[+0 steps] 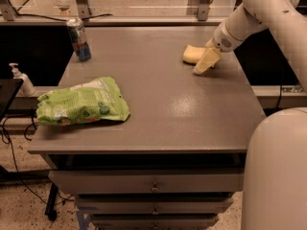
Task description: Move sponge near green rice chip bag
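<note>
The pale yellow sponge (191, 54) lies on the grey table (163, 99) at the back right. My gripper (205, 63) reaches in from the right and hangs just to the right of the sponge, its cream-yellow fingers (204, 62) pointing down to the tabletop and touching or almost touching the sponge's right edge. The green rice chip bag (82, 108) lies flat at the table's front left, far from the sponge.
A blue-and-silver drink can (78, 38) stands at the back left of the table. A white pump bottle (21, 80) stands off the table on the left. My white arm and body (276, 166) fill the right side. Drawers (153, 183) are below the tabletop.
</note>
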Controlling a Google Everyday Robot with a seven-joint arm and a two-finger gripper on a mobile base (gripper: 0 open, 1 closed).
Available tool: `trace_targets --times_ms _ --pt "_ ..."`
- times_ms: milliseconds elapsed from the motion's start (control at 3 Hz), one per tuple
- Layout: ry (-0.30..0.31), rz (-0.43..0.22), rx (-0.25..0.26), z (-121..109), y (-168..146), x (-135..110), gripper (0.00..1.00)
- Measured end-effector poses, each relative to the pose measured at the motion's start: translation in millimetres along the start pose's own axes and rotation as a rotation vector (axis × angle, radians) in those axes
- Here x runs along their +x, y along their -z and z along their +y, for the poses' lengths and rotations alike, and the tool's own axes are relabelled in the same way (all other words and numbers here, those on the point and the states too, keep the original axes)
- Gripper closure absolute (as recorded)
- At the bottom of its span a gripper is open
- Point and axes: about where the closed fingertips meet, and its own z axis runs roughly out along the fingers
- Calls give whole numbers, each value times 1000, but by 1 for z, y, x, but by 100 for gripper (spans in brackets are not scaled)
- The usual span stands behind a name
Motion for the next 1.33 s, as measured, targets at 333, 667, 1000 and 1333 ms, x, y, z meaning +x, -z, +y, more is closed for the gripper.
trace_targets --times_ms 333,667,1000,1333 --pt "0 0 0 -1 5 -3 62" --pt "0 0 0 -2 7 -4 86" --pt "34 -41 -28 23 41 -26 100" --pt "84 -88 -80 73 84 -49 100"
